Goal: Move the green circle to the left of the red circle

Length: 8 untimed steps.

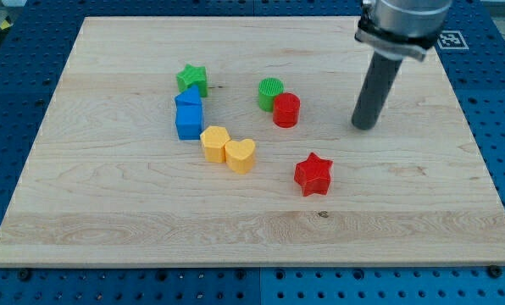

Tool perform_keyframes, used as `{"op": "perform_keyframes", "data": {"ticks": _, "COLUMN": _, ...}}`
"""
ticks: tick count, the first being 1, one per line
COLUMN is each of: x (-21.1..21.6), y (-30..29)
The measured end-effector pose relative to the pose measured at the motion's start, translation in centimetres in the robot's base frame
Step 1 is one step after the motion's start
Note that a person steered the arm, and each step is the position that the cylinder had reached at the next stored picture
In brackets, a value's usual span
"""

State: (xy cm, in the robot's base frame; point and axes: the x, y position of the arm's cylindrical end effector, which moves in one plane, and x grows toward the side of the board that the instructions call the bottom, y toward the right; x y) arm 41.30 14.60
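The green circle (269,92) stands near the board's middle, touching the red circle (286,110) on that block's upper left. My tip (365,126) rests on the board to the view's right of both circles, about a block's width or more away from the red circle and touching no block.
A green star (192,80) sits above two blue blocks (188,116) at the view's left. A yellow block (214,143) and a yellow heart (241,156) lie below them. A red star (313,174) lies lower right. The wooden board (108,229) sits on a blue perforated table.
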Motion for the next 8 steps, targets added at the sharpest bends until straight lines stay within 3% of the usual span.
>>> {"op": "perform_keyframes", "data": {"ticks": 2, "x": -6.2, "y": -12.0}}
{"op": "perform_keyframes", "data": {"ticks": 3, "x": -6.2, "y": -14.0}}
{"op": "perform_keyframes", "data": {"ticks": 5, "x": -5.0, "y": -8.9}}
{"op": "perform_keyframes", "data": {"ticks": 8, "x": -5.0, "y": -15.9}}
